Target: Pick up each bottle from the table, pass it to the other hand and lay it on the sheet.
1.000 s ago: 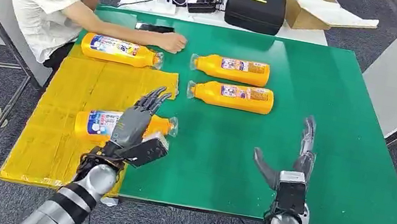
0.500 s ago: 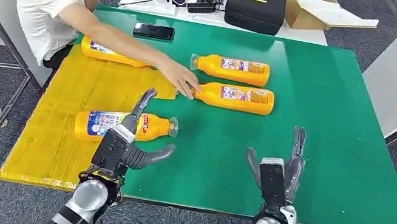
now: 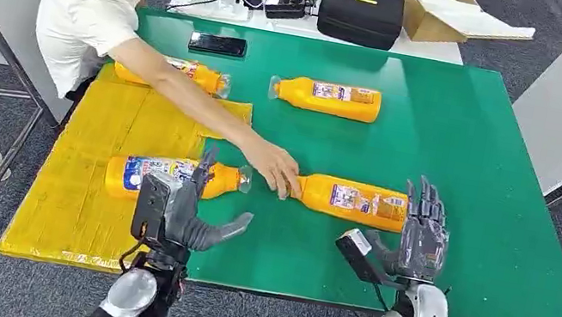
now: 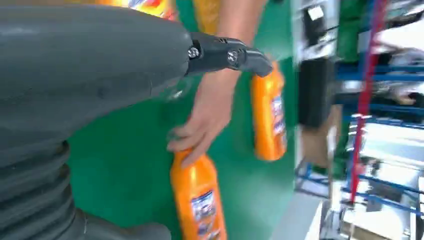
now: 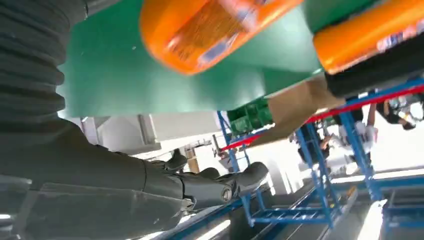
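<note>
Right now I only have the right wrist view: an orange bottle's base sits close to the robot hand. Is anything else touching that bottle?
Observer: Yes. A person's hand rests on the cap end of that bottle, which lies on the green table in front of the right robot hand.
Operator: Is my left robot hand carrying anything?
Observer: No. The left robot hand holds nothing, fingers apart, near the yellow sheet.
Operator: How many bottles are on the sheet?
Observer: The near bottle lies mostly on it; the far bottle lies at its far edge, partly behind the person's arm.
</note>
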